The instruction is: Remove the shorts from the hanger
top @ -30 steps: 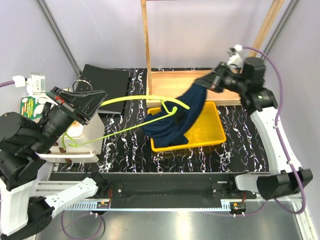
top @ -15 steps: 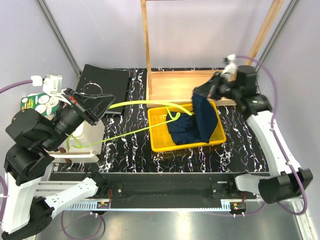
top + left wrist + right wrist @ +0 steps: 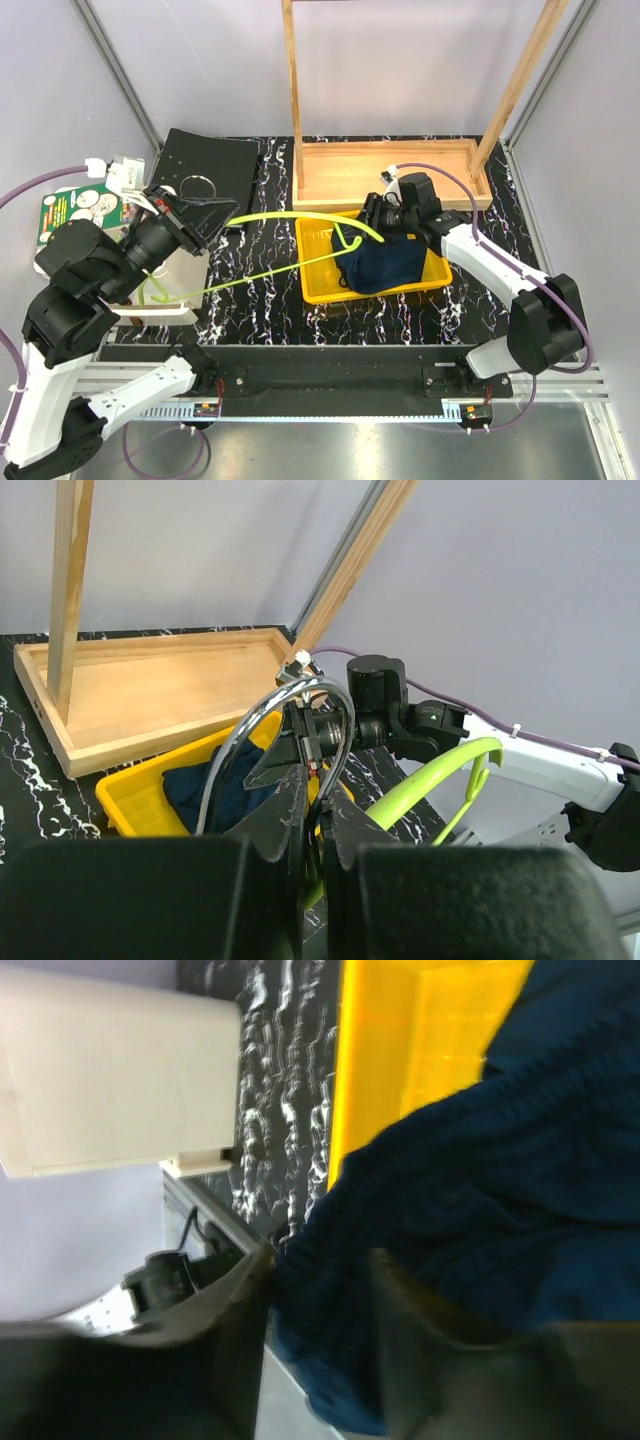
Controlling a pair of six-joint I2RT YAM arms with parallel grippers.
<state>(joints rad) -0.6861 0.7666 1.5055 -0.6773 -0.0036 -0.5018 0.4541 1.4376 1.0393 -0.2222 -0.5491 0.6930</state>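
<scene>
The dark navy shorts [image 3: 388, 266] lie bunched in the yellow tray [image 3: 432, 266]; the left wrist view shows them there too [image 3: 212, 785]. My right gripper [image 3: 378, 224] hangs low over them, its jaws standing apart with loose navy fabric [image 3: 470, 1190] between the fingers [image 3: 325, 1300]. My left gripper [image 3: 205, 214] is shut on the silver hook [image 3: 262, 718] of the lime-green hanger [image 3: 300, 217], pinching the wire between its fingertips [image 3: 320, 795]. The hanger's green arm [image 3: 430, 778] reaches out over the tray's left part. Whether it touches the shorts I cannot tell.
A wooden rack with a shallow box base [image 3: 345, 172] and tall uprights [image 3: 291, 70] stands behind the tray. A black box [image 3: 205, 165] sits at the back left. A white stand [image 3: 170, 300] is under my left arm, near the table's left edge.
My right gripper came down from the back right to the tray and its jaws parted. The shorts were lowered by my right gripper into a heap in the tray. My left arm sank slightly.
</scene>
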